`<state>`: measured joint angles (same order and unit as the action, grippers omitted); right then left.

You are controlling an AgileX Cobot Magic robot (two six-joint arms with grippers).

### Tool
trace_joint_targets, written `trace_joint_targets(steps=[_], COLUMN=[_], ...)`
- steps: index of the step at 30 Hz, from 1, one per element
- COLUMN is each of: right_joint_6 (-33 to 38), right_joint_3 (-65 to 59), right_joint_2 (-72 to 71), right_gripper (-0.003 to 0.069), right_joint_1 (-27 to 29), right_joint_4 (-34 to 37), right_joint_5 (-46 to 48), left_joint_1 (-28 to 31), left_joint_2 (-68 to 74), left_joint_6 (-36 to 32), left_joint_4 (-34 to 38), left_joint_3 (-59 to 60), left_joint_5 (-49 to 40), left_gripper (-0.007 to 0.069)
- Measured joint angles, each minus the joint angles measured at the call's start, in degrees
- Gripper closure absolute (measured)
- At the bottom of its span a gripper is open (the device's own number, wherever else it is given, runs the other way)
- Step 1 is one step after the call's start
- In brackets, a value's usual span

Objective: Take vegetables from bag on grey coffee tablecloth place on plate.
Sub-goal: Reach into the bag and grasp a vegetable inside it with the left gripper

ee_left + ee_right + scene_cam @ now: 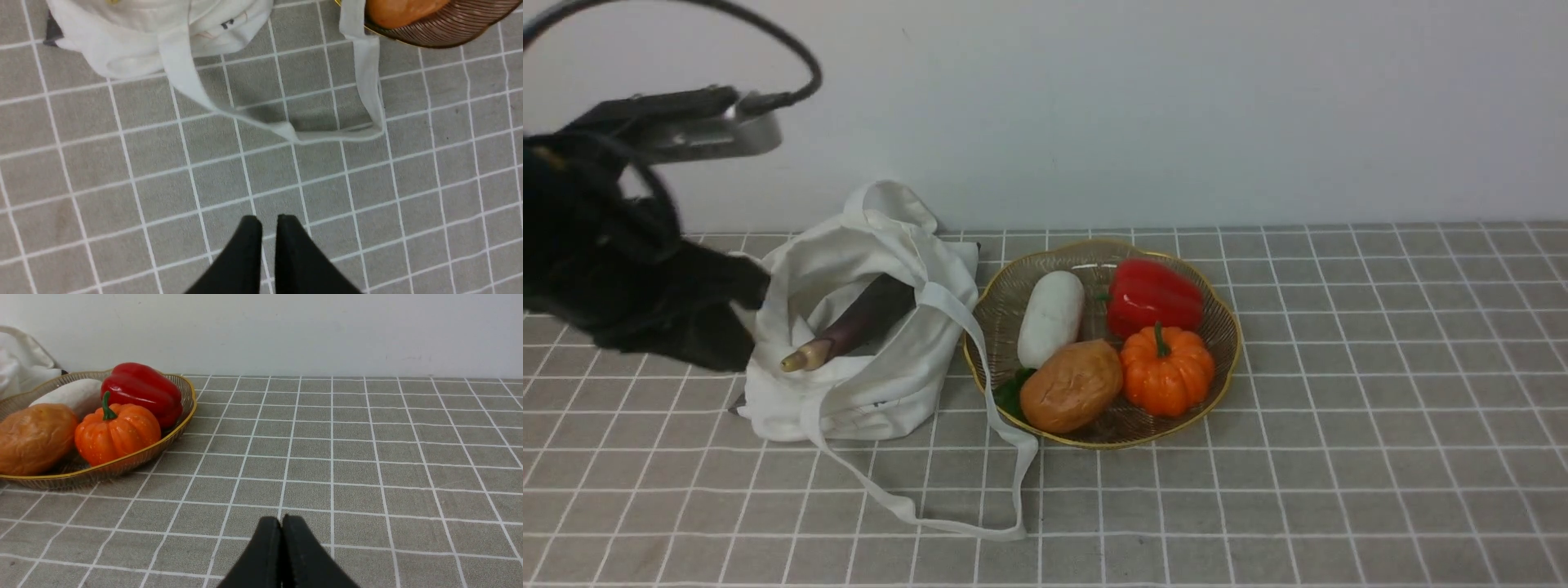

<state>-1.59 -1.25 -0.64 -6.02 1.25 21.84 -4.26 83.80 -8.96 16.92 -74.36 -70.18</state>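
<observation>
On the worktop, at nine o'clock from the plate [1227, 327], the bag [882, 392] lies slumped on the tablecloth [1339, 449] with its mouth open. The eggplant [862, 320] sits inside it. Its tan stem end pokes out toward eight o'clock, and its dark body runs back toward two o'clock under a strap [943, 298].

We count four things already on the plate:
- a white radish [1051, 317] at ten o'clock
- a red pepper [1153, 296] at one o'clock
- a small pumpkin [1166, 371] at four o'clock
- a potato [1072, 385] at seven o'clock, with a scrap of green [1010, 394] showing beside it

We judge the job mostly done, with the eggplant the one vegetable visibly not yet moved. Whether anything lies deeper in the bag we cannot tell.

Our left arm [629, 278] is a blurred black mass at nine o'clock of the bag. It hangs well above the tablecloth. Its wrist view shows the left jaws almost together, with only a thin slit between them. They grip nothing and hang over bare cloth near the bag's strap. The right jaws are pressed together and empty, well apart from the plate.

What is left, as we see it, is to spread the left jaws, reach into the bag's mouth, take the eggplant and carry it toward three o'clock. The plate is crowded, so it will likely have to rest across the others.
</observation>
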Motion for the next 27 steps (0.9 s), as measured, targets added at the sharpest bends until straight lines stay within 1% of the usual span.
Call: trace_joint_targets(steps=[1, 2, 4, 8, 10, 13, 15, 19, 27], right_joint_6=[0.00, 0.00, 0.00, 0.00, 0.00, 0.00, 0.00, 0.00, 0.00], right_joint_3=[0.00, 0.00, 0.00, 0.00, 0.00, 0.00, 0.00, 0.00, 0.00], right_joint_2=[0.00, 0.00, 0.00, 0.00, 0.00, 0.00, 0.00, 0.00, 0.00], right_gripper=[0.0674, 0.0674, 0.0674, 0.0674, 0.0674, 0.0674, 0.0674, 0.0674, 0.0674], right_joint_1=[0.00, 0.00, 0.00, 0.00, 0.00, 0.00, 0.00, 0.00, 0.00], right_joint_4=[0.00, 0.00, 0.00, 0.00, 0.00, 0.00, 0.00, 0.00, 0.00], right_joint_5=[0.00, 0.00, 0.00, 0.00, 0.00, 0.00, 0.00, 0.00, 0.00], left_joint_1=[-0.26, -1.13, -2.33, -5.23, -6.34, -7.26, -7.31, -7.31, -7.31], left_joint_2=[2.22, 8.01, 14.30, 25.68, 29.51, 34.60, 36.69, 39.90, 43.04], left_joint_6=[-0.36, -1.06, -1.26, -1.28, -1.28, -1.15, -1.04, -0.66, -0.66], left_joint_4=[-0.30, -1.25, -2.04, -5.45, -7.69, -12.97, -15.38, -17.59, -18.92], left_joint_3=[-2.20, -6.77, -11.42, -21.31, -24.74, -27.55, -28.21, -28.47, -28.47], left_joint_5=[-0.06, -0.11, -0.11, -0.05, -0.05, -0.05, -0.05, 0.02, 5.60], left_gripper=[0.0550, 0.0508, 0.0466, 0.0337, 0.0271, 0.0183, 0.0149, 0.0124, 0.0122])
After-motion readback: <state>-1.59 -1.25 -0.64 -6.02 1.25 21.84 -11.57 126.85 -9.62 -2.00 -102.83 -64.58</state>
